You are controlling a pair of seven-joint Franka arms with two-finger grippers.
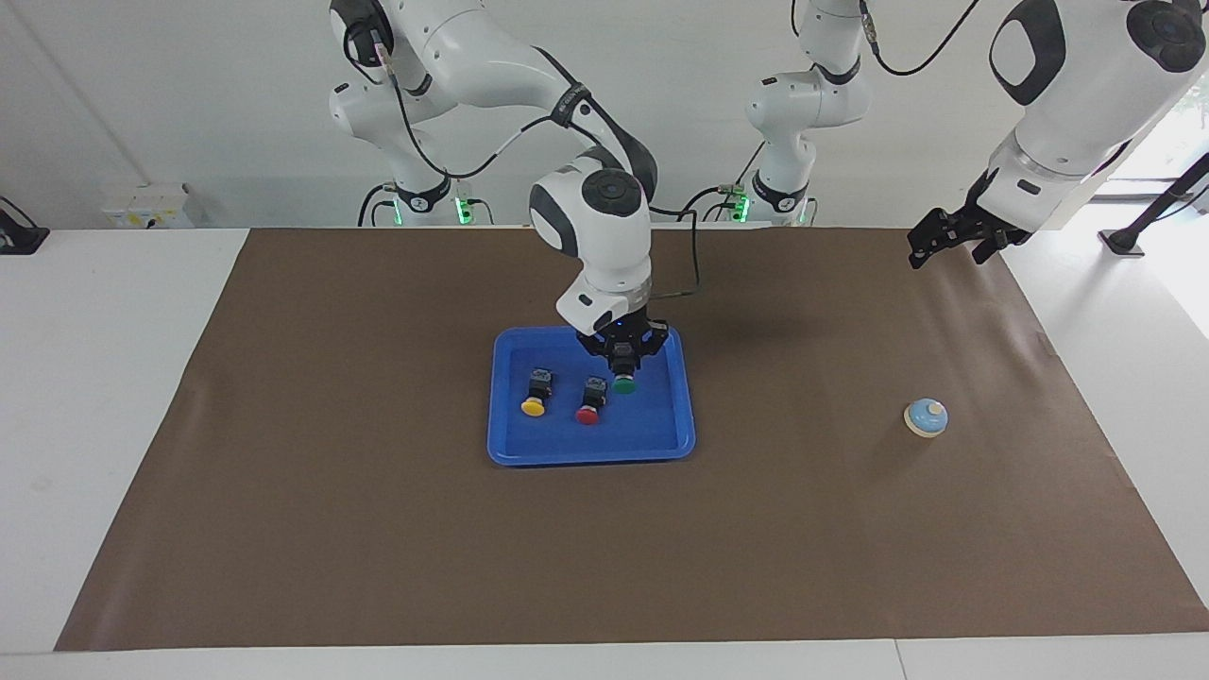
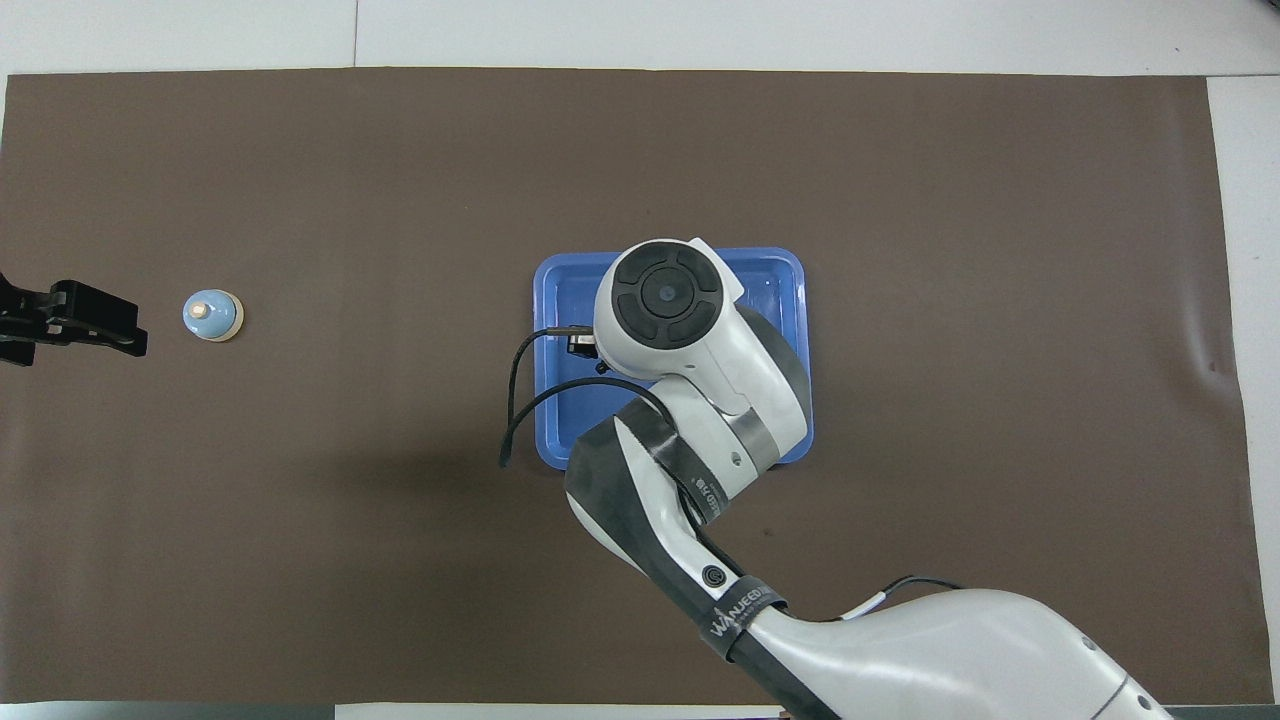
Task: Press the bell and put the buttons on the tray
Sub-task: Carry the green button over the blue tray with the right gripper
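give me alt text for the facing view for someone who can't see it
The right gripper is holding the green button above the blue tray, which has the red button and yellow button.

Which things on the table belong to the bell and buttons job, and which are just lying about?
Job:
light-blue dome bell
bright blue plastic tray
yellow-capped black button
red-capped black button
green-capped black button
right pincer at the green button

Just lying about:
brown table mat

- Tray point(image 1: 590, 444): bright blue.
- Buttons: black bodies; yellow cap point(image 1: 533, 407), red cap point(image 1: 587, 415), green cap point(image 1: 623, 384).
- Bell point(image 1: 926, 417): light blue, seemingly cream knob.
- Table cover point(image 1: 378, 529): plain brown.
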